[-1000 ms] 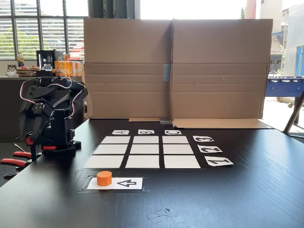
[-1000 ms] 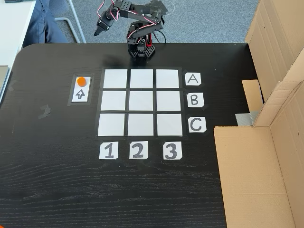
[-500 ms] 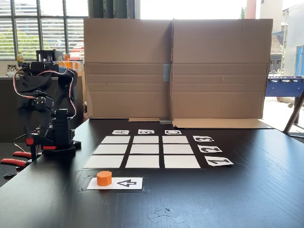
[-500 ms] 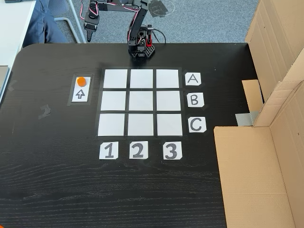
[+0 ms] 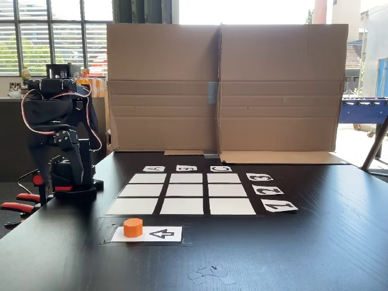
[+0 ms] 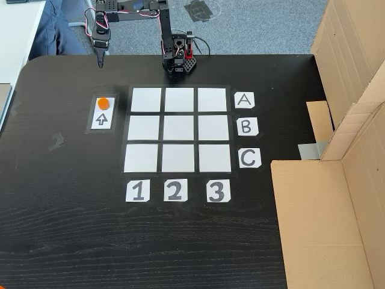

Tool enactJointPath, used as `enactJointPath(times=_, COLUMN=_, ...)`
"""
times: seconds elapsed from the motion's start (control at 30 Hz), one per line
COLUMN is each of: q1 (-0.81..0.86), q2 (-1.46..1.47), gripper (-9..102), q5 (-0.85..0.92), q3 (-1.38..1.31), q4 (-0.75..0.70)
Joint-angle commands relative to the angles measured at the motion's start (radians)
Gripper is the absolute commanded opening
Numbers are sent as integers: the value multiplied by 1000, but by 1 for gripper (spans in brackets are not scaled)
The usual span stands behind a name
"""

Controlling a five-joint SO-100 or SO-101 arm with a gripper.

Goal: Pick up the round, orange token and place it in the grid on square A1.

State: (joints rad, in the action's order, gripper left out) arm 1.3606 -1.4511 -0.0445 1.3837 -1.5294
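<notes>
The orange token (image 6: 103, 102) (image 5: 133, 227) stands on the end of a white arrow card (image 6: 102, 114) (image 5: 160, 233), just outside the grid (image 6: 178, 129) (image 5: 185, 195). Square A1 (image 6: 146, 100) (image 5: 132, 207) is the bare white corner cell beside that card. In the top-down fixed view my gripper (image 6: 99, 58) hangs point-down over the table's far edge, a short way beyond the token, with its fingers partly open and nothing in them. The black arm (image 5: 57, 133) rises from its base (image 6: 177, 60) at the table's edge.
Letter cards A, B, C (image 6: 243, 127) and number cards 1, 2, 3 (image 6: 174, 191) edge the grid. Large cardboard sheets (image 6: 337, 180) (image 5: 224, 88) stand along one side. Red clamps (image 5: 21, 203) hold the base. A person's leg (image 6: 57, 27) is off the corner.
The arm has unfolded from its tucked pose and swung sideways. The gripper now hangs pointing down near the table edge on the token's side. The token has not moved.
</notes>
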Motion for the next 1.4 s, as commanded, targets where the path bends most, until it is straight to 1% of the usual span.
enactJointPath(times=0.0, q1=-44, q2=64, gripper=28, q5=-28, q3=-110, q4=-12)
enactJointPath(times=0.17, q1=-112, q2=144, gripper=32, q5=-48, q3=-186, q4=-12)
enactJointPath(times=0.47, q1=-235, q2=285, gripper=32, q5=-123, q3=-310, q4=-11)
enactJointPath(times=0.83, q1=-374, q2=376, gripper=33, q5=-202, q3=-336, q4=-3)
enactJointPath(times=1.07, q1=-407, q2=402, gripper=34, q5=-222, q3=-341, q4=0)
enactJointPath(times=1.37, q1=-383, q2=442, gripper=34, q5=-235, q3=-367, q4=6)
